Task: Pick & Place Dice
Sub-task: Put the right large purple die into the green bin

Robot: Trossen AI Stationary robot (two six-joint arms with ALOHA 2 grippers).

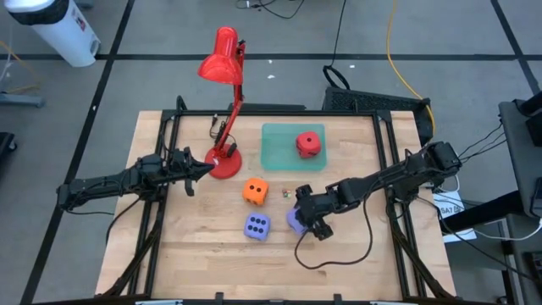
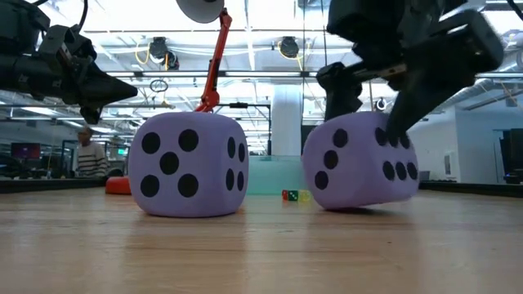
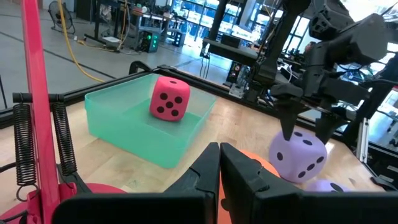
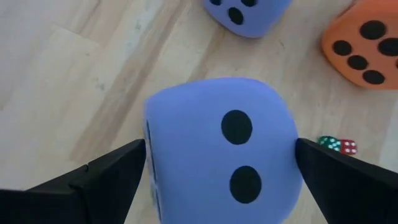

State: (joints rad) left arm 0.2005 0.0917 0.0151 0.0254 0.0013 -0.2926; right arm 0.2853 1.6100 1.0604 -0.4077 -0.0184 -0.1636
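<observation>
My right gripper (image 1: 302, 222) is open and slants down over a purple-blue die (image 1: 295, 222), one finger on each side of it (image 4: 221, 149). That die rests on the table, slightly tilted (image 2: 359, 163). A second purple-blue die (image 1: 257, 226) and an orange die (image 1: 255, 191) sit on the wood to its left. The red die (image 1: 309, 144) lies in the green tray (image 1: 279, 152). My left gripper (image 1: 206, 169) is shut and level, beside the red lamp's base. My right gripper has its fingers (image 4: 118, 174) close beside two opposite sides of the purple-blue die (image 4: 152, 124), slanting down from the table's right. I cannot tell whether they touch it. The die's lower edge is on the table.
A red desk lamp (image 1: 225, 157) stands at the table's centre left, its arm leaning toward the far edge. A few tiny dice (image 1: 286, 193) lie between the orange die and my right arm. A black cable (image 1: 339, 254) loops near the front edge.
</observation>
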